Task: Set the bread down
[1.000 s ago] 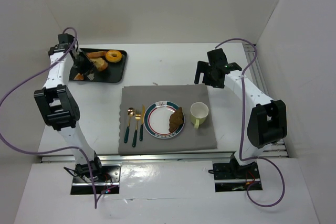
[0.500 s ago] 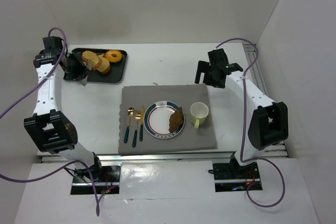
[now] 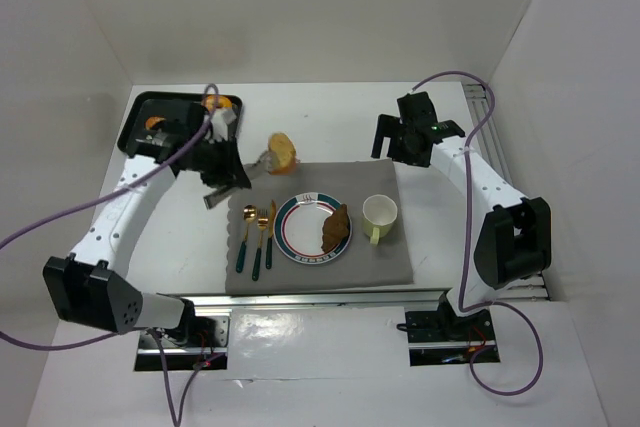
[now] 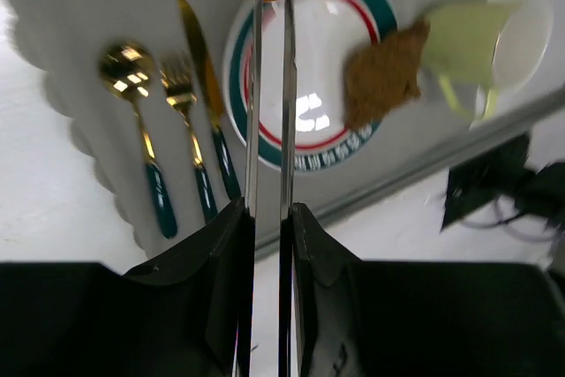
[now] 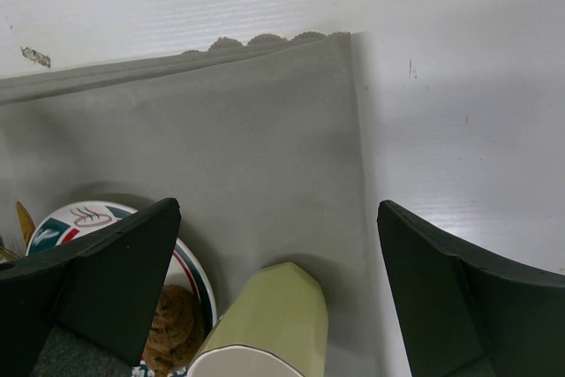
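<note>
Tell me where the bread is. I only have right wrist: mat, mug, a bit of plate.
Observer: The left claw is shut on a bread slice, held in the air.
Operator: Over the plate?
Observer: Not quite. From the top camera it sits over the mat's far edge, just short of the plate's rim.
Operator: Room on the plate?
Observer: Its left half is bare; a brown piece lies on the right half.

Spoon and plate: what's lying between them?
A gold fork, then a gold knife, side by side on the grey placemat. Clearest in the left wrist view.
</note>
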You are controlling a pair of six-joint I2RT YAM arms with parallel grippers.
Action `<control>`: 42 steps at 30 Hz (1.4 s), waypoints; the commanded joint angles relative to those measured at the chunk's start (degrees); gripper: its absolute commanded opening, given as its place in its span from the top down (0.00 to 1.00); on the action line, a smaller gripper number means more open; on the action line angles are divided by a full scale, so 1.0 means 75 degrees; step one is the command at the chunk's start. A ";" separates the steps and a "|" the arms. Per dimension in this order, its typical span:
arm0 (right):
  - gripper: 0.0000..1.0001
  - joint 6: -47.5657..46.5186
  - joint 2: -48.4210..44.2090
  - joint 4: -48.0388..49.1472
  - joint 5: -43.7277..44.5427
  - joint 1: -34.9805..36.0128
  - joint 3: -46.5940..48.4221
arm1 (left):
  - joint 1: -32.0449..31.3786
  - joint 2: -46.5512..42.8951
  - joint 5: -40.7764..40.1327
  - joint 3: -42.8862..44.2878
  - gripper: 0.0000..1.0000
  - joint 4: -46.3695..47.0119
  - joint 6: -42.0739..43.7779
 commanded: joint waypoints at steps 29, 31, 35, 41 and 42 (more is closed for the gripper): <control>0.00 -0.0097 0.0092 0.0178 -0.0098 0.0261 0.0400 | -0.3072 -0.0723 -0.2131 -0.0190 0.38 -0.1299 -0.0252; 0.00 -0.0097 0.0092 0.0178 -0.0098 0.0262 0.0470 | -0.2710 -0.0653 -0.2363 0.0138 0.41 -0.1370 -0.0252; 0.00 -0.0097 0.0092 0.0178 -0.0098 0.0262 0.0471 | -0.1329 -0.0175 -0.2437 0.0900 0.45 -0.1031 -0.0473; 0.00 -0.0097 0.0162 0.0178 -0.0098 0.0262 0.0471 | 0.1004 0.1221 -0.1420 0.1463 0.44 0.0499 -0.1305; 0.00 -0.0097 0.0162 0.0178 -0.0098 0.0262 0.0471 | 0.1215 0.1420 -0.1185 0.1463 0.42 0.0761 -0.1689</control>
